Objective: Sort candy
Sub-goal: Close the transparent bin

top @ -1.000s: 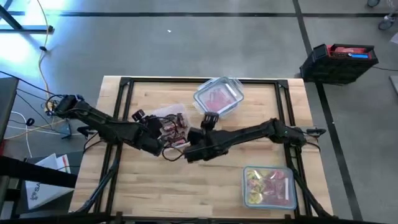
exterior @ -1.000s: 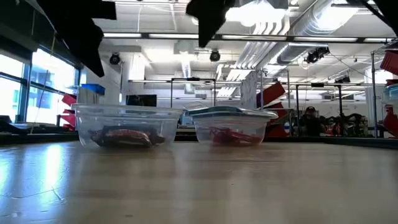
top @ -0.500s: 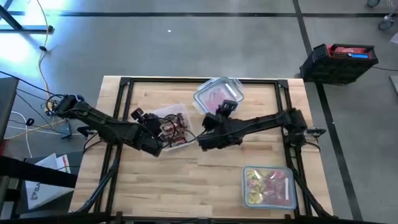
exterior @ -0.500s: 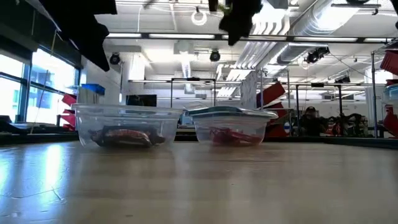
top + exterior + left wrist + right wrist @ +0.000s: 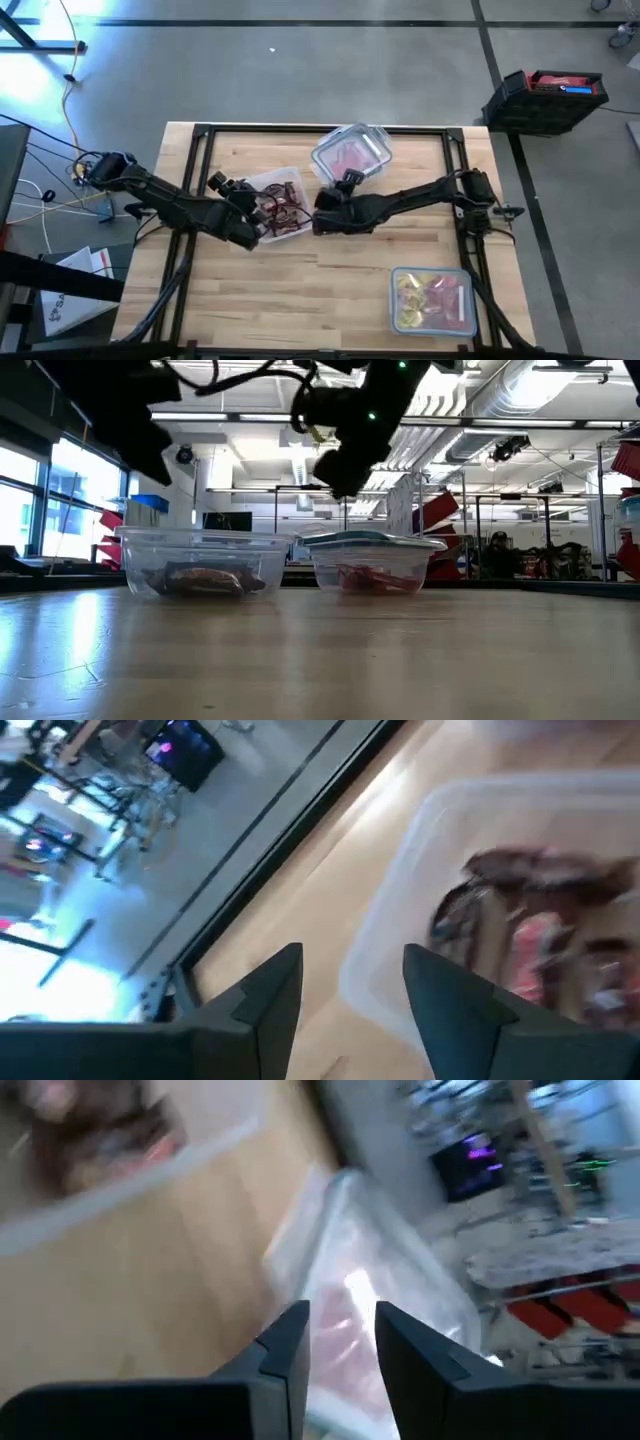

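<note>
1. Sorting well along: no loose candy seen on bench (image 5: 330, 285).
2. Mixed candy (image 5: 277, 205), dark and red pieces, left in middle tub (image 5: 262, 187); same tub in low view (image 5: 200, 560) and left wrist view (image 5: 400, 920).
3. Pink-red candy (image 5: 347, 157) sorted in far tub (image 5: 372, 140); yellow and pink candy (image 5: 430, 298) in near-right tub (image 5: 397, 300).
4. Left hand (image 5: 252, 232) at near edge of middle tub; in its wrist view (image 5: 345, 985) fingers apart, nothing between, released.
5. Right hand (image 5: 322, 222) raised between middle and far tubs; in its wrist view (image 5: 335, 1345) narrow gap between fingers, no candy visible there; holding or not: cannot tell.
6. Left to do, by judgement: empty middle tub piece by piece.
7. In the way: both hands crowd the same tub; tub walls limit reach.
8. Around: black crate (image 5: 545, 100) on floor, cables (image 5: 60, 180) left of bench.
</note>
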{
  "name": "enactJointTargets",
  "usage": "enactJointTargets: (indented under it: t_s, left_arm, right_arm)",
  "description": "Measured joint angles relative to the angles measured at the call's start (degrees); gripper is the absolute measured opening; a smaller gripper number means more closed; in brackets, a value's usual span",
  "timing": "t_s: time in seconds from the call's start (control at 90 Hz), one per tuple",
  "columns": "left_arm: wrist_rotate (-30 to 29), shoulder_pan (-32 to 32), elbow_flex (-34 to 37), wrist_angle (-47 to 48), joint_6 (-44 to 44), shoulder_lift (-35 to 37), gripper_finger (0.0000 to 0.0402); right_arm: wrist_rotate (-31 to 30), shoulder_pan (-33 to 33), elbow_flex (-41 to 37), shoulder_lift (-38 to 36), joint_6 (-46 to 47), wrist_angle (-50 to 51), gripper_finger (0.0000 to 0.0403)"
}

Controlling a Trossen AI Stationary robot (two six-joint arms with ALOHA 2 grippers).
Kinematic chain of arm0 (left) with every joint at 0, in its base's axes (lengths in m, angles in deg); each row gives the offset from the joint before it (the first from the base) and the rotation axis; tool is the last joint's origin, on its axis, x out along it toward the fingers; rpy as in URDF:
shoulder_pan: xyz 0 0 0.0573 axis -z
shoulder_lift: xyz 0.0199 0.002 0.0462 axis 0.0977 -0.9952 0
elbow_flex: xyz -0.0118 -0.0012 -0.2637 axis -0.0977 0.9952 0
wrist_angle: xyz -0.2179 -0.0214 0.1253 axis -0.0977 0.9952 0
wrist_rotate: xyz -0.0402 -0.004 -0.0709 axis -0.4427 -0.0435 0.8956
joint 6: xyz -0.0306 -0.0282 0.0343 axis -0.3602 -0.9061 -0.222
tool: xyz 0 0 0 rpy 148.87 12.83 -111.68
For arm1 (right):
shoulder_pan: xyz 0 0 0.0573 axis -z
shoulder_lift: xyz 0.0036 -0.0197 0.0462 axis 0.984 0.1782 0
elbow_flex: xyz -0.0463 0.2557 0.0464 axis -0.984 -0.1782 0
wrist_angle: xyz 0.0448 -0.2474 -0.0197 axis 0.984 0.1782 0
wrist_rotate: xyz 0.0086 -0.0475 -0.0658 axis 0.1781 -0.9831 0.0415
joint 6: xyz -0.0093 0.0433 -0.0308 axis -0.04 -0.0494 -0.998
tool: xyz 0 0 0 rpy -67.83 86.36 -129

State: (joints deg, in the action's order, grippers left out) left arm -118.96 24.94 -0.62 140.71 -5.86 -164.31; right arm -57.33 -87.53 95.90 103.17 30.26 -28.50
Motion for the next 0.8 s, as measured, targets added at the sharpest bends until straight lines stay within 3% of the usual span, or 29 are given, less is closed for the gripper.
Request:
enactJointTargets:
  t_s: [0.111,0.267,0.411,0.611,0.8]
  left_arm:
    - [2.0,-1.2,1.9,0.3,-0.1,0.3,0.0159]
    - [3.3,-1.8,3.2,1.1,-1.8,1.5,0.0159]
    - [5.7,-0.3,4.8,3.9,-6.4,5.1,0.0159]
    - [5.8,3.5,6.4,4.3,-9.8,11.0,0.0159]
    - [5.7,5.8,7.8,4.1,-11.6,12.7,0.0159]
  right_arm:
    - [-0.5,-0.4,-2.9,-1.5,-3.3,-8.6,0.0078]
    - [9.2,-0.9,-13.0,-4.6,-11.6,-30.4,0.0058]
    - [10.6,0.3,-21.9,-8.2,-22.3,-49.8,0.0040]
    - [13.1,2.2,-24.0,-8.2,-25.5,-48.5,0.0046]
    - [18.3,2.7,-24.0,-7.9,-25.6,-46.7,0.0104]
